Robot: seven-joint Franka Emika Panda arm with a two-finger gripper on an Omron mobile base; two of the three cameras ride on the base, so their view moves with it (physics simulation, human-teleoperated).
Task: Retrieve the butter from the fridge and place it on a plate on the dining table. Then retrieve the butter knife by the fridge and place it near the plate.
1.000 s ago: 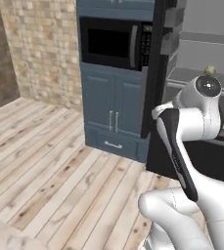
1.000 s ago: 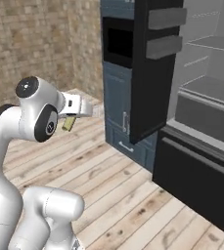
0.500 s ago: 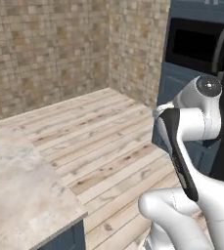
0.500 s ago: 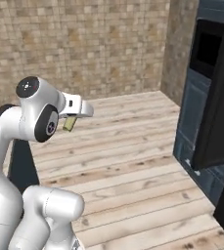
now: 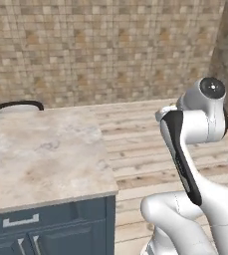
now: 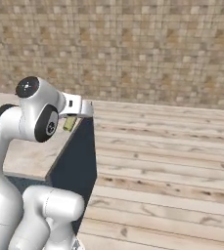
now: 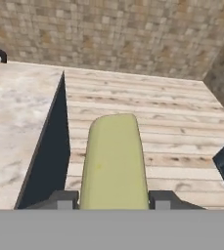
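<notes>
End effector (image 7: 113, 201) closed on the small pale yellow-olive butter bar (image 7: 114, 163); hand view shows the bar sticking out fwd between the two dark finger tips (image 7: 64, 199), one each side, so grip looks firm. In right base view the same end effector (image 6: 73, 117) sits high by the arm's upper joint w/ the butter bar (image 6: 69, 123) hanging just under the white hand, over the edge of the bench. Outward: long beige marbled stone-top island w/ dark blue base, i.e. the dining table/bench (image 5: 41, 159), lies to the robot's left, its corner and blue side panel near the arm; a dark curved rim (image 5: 17, 104) w/ a pale patch inside shows at the far end of the bench, can't tell if that's the plate or sth else. Beyond: light wooden plank floor (image 6: 172, 161) and tan brick-tile wall (image 5: 105, 50). Task stage, as a guess: butter in transit to the bench, not yet placed; knife leg not started. Risks: bar is held near one end w/ most of its length free, so a fast swing or base turn could lever it loose and drop it on the floor; arm is tucked close to the bench corner, so a low sweep could clip the edge; plate not confirmed, so release spot could be wrong. Counts: 1 butter bar, 1 end effector, 2 finger tips, 1 bench, 1 dark rim object.
</notes>
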